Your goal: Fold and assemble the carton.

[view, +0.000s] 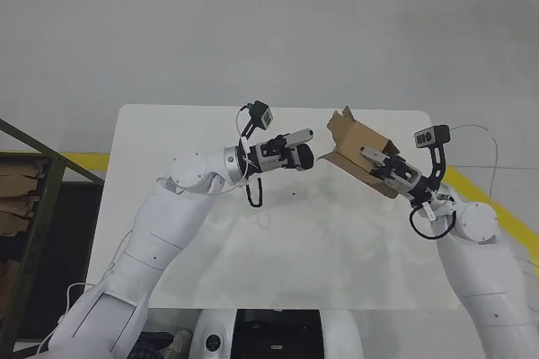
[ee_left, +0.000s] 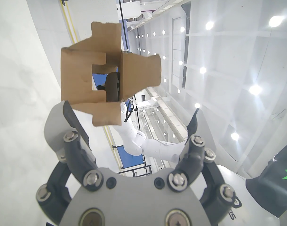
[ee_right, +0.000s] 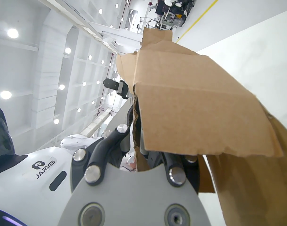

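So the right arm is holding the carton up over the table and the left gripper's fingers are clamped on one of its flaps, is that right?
Not quite. The right gripper does hold the carton over the table, but the left gripper is open: the left wrist view shows its fingers spread wide, not clamped on any flap.

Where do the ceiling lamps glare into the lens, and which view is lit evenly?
Left wrist view: lamps flare beside the carton, past the open left gripper. Right wrist view: lamps glare beside the carton. Top view: table evenly lit, no glare.
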Tool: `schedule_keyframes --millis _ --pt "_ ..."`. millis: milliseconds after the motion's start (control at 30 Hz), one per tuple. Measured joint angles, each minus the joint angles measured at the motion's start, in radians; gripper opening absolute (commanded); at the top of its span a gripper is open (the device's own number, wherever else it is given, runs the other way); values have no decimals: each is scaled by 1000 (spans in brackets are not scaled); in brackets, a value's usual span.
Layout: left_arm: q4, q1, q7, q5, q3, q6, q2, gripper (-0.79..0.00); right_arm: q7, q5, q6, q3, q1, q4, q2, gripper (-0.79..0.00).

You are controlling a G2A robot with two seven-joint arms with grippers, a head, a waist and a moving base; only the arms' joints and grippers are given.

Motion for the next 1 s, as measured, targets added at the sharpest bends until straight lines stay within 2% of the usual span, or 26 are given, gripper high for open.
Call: schedule_keyframes --millis 267,567,1000 --pt "-16 4 -9 -1 9 8 0 0 -90 -24 11 1 2 17 -5 -785" --pt "-11 -29 9 -13 33 -3 -10 0 -150 -100 11 -35 -6 -4 -13 -785" --pt "10 -33 32 -10 7 -12 -7 0 -36 -121 -2 -53 -19 -52 -10 -785"
